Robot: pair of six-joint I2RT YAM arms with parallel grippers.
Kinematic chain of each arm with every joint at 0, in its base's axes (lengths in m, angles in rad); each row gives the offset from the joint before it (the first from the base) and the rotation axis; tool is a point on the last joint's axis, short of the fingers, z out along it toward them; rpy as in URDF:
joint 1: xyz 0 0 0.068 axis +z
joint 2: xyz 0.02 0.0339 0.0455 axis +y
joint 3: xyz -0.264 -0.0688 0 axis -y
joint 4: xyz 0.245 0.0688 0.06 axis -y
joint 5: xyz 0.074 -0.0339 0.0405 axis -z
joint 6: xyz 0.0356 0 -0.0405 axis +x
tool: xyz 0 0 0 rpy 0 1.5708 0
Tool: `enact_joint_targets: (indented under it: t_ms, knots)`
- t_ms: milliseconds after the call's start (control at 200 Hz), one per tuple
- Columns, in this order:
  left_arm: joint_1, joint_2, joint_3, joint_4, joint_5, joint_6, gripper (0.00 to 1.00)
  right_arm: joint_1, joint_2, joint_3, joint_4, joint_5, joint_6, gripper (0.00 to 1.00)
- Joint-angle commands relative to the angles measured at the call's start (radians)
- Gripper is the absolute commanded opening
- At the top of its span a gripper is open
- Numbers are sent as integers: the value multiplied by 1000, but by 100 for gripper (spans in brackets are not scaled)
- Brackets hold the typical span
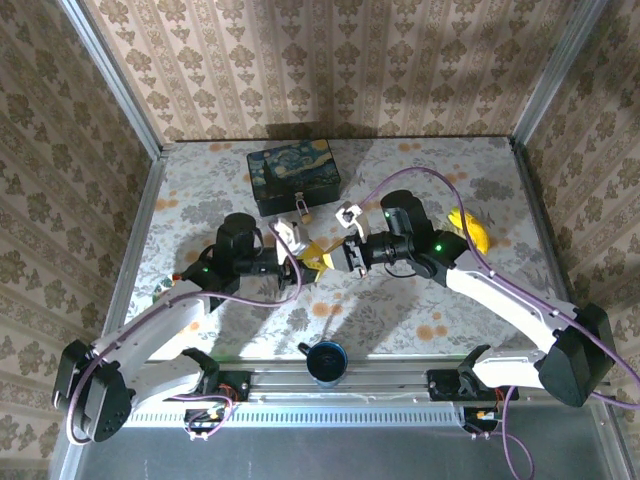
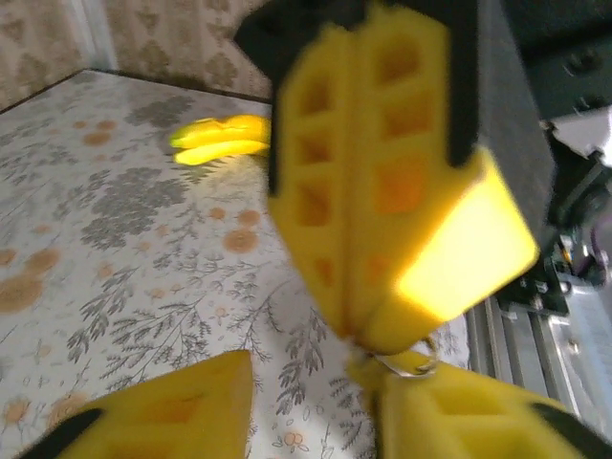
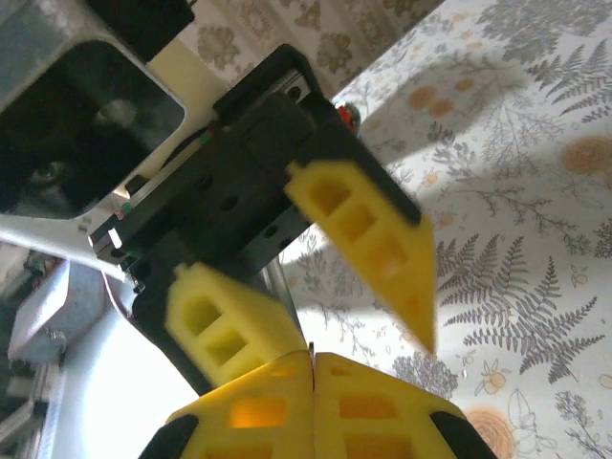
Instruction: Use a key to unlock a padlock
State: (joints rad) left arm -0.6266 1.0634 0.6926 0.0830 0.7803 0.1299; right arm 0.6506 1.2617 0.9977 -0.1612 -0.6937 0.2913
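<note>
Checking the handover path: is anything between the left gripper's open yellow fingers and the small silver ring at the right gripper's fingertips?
Nothing visible does. The small silver ring sits at the shut right gripper's tips, against one finger of the open left gripper; padlock or key, I cannot tell.

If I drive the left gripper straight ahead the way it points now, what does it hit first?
The shut right gripper, facing the open left gripper almost tip to tip. A small metal ring at its tips would likely be touched too. The gap looks slight, though depth is unclear.
</note>
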Motion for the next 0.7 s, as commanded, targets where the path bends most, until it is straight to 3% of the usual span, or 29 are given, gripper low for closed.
enact_joint_targets:
  t_ms: [0, 100, 340, 555, 695]
  knots:
    - [33, -34, -22, 156, -23, -101, 54, -13, -19, -45, 88, 65, 119, 0]
    - [76, -45, -56, 246, 4, -180, 65, -37, -30, -84, 177, 74, 187, 0]
    - [117, -102, -96, 277, 24, -245, 69, -87, -44, -151, 335, 80, 310, 0]
    - [117, -143, -67, 176, -195, -375, 67, -105, -57, -192, 453, 75, 394, 0]
    - [117, -143, -75, 240, -215, -546, 66, -106, -65, -221, 558, 62, 458, 0]
